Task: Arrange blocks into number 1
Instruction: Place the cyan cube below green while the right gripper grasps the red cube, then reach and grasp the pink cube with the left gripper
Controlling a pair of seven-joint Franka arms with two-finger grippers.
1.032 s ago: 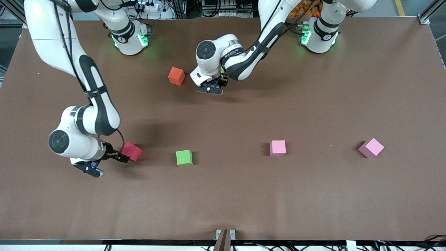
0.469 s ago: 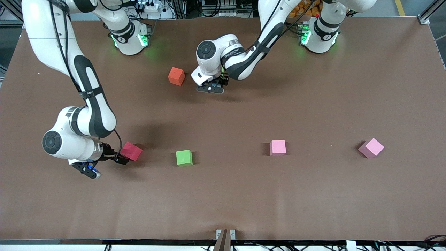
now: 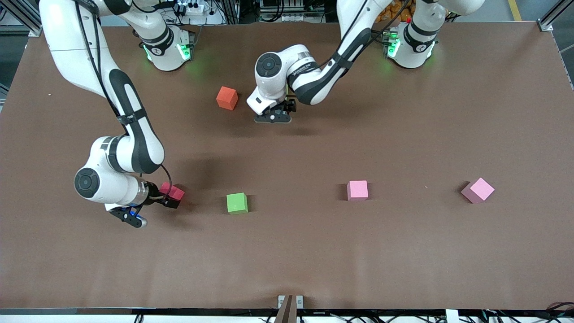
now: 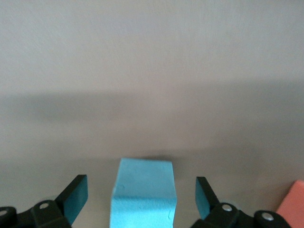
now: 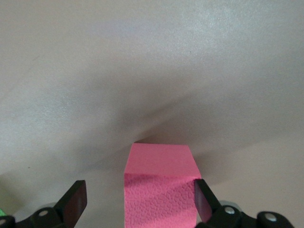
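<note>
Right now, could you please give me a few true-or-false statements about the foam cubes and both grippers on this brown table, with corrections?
1. The left gripper stands open, with the light blue foam cube between its fingers, not clamped. True.
2. The right gripper is clamped shut on the green foam cube. False: it is open around the red foam cube; the green one sits apart, untouched.
3. The orange foam cube lies beside the left gripper. True.
4. Three pink cubes are on the table. False: two show, the square-on pink foam cube and the turned pink foam cube.
5. The cubes are stacked. False: each rests singly on the table.
</note>
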